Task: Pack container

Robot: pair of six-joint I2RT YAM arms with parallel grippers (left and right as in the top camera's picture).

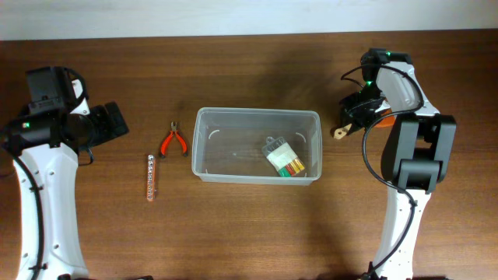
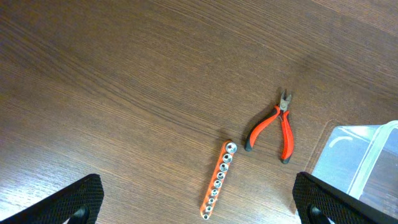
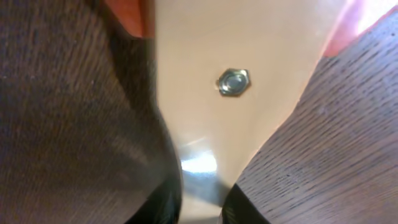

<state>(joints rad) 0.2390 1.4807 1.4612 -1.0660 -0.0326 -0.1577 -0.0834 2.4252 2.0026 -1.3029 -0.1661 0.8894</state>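
Note:
The clear plastic container (image 1: pixel 233 155) stands at the table's middle, and its corner shows in the left wrist view (image 2: pixel 367 162). A small clear pack of coloured bits (image 1: pixel 284 159) lies inside it at the right. My left gripper (image 1: pixel 117 120) is open and empty, left of the container (image 2: pixel 196 190). My right gripper (image 1: pixel 359 120) is right of the container, with its fingers (image 3: pixel 202 205) tight around a tan tool with orange parts (image 1: pixel 340 132). The right wrist view shows the tool very close, with a hex nut on it (image 3: pixel 211 112).
Orange-handled pliers (image 1: pixel 173 141) lie left of the container and show in the left wrist view (image 2: pixel 273 127). An orange rail of several sockets (image 1: pixel 151 177) lies beside them, to the right of my left gripper (image 2: pixel 219 179). The table is dark wood.

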